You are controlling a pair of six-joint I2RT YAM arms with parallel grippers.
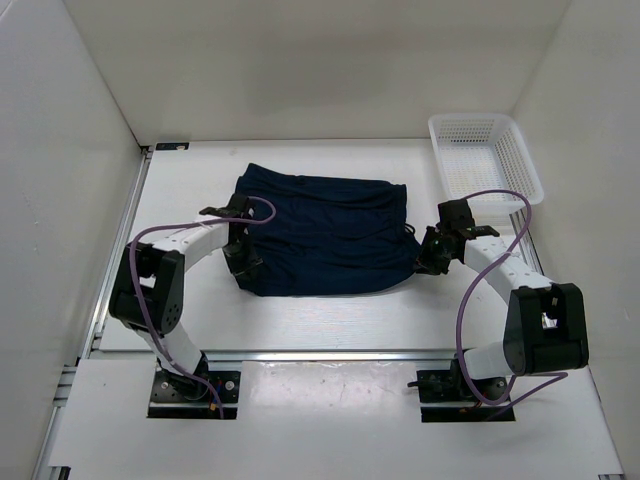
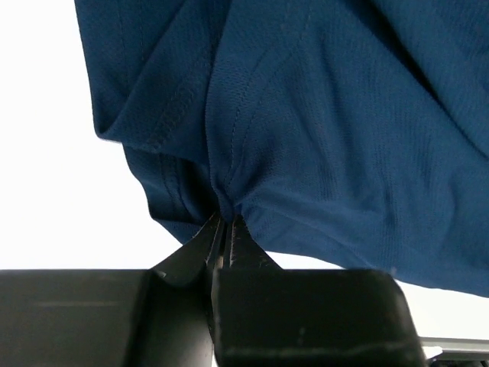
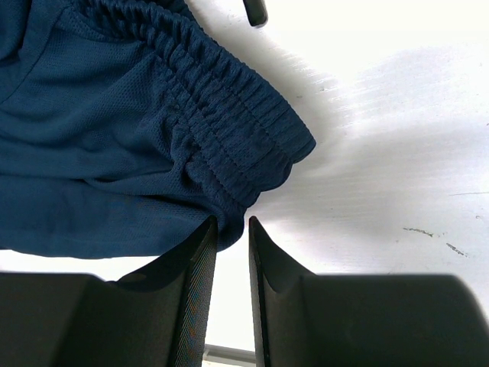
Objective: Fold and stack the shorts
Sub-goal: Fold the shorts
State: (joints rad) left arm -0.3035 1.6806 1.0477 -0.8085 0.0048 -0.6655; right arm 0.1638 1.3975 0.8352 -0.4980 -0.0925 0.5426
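Shorts (image 1: pixel 325 235) lie mid-table, left of basket (image 1: pixel 485 155); left gripper (image 2: pixel 225 225) pinched tight on hem, right gripper (image 3: pixel 231 229) slightly apart w/ waistband edge barely between fingers, so fabric may slip on lift.

Basket (image 1: pixel 486 152) fills far-right corner; table (image 1: pixel 330 320) front open.

Dark navy shorts (image 1: pixel 325 235) on white table (image 1: pixel 330 320); white lattice basket (image 1: pixel 485 155) at 2 o'clock; black grippers, white-and-black arms, purple cables (image 1: pixel 480 275).
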